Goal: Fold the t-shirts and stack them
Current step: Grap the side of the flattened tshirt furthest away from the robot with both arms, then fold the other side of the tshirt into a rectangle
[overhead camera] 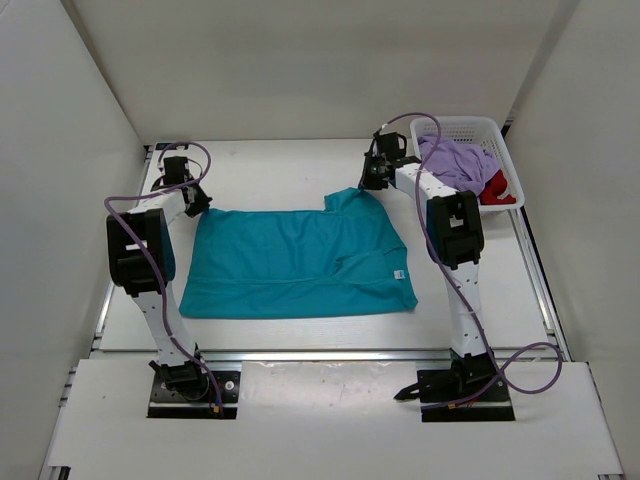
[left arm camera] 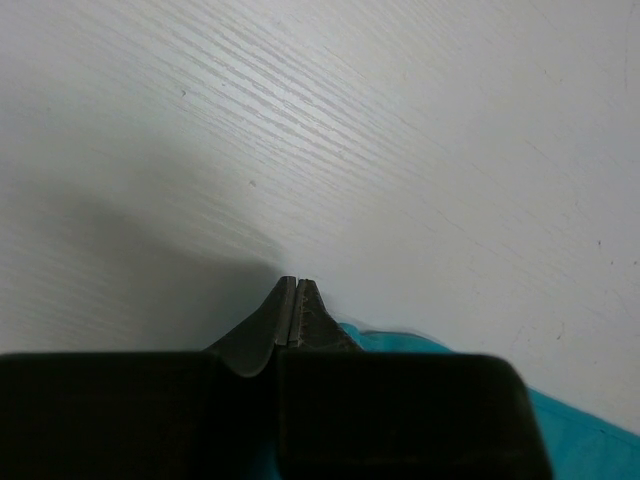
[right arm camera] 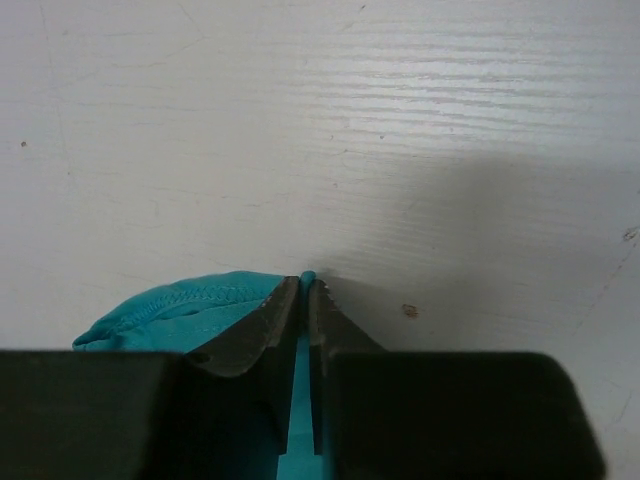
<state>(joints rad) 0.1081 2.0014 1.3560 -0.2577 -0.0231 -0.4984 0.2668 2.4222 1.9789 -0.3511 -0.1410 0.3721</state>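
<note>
Teal t-shirt (overhead camera: 300, 262) spread flat on table (overhead camera: 270, 170), lightly creased, far-right corner bunched

The scene is taken from above and behind by the top external camera, which is tilted down and forward. It is set far enough off that the whole table (overhead camera: 280, 170), the left arm (overhead camera: 140, 250), the right arm (overhead camera: 458, 225), the teal t-shirt (overhead camera: 300, 265) at mid-frame and the basket (overhead camera: 505, 150) at the upper right are all covered. The left wrist camera is carried just behind the left gripper (left arm camera: 298, 285), very near the tabletop, and is aimed along the fingers over bare board. Teal cloth is caught at its lower right. The right wrist camera is mounted the same way behind the right gripper (right arm camera: 305, 285), with teal cloth at its lower left. The shirt's far edge and the table are shared by all three views.
</note>
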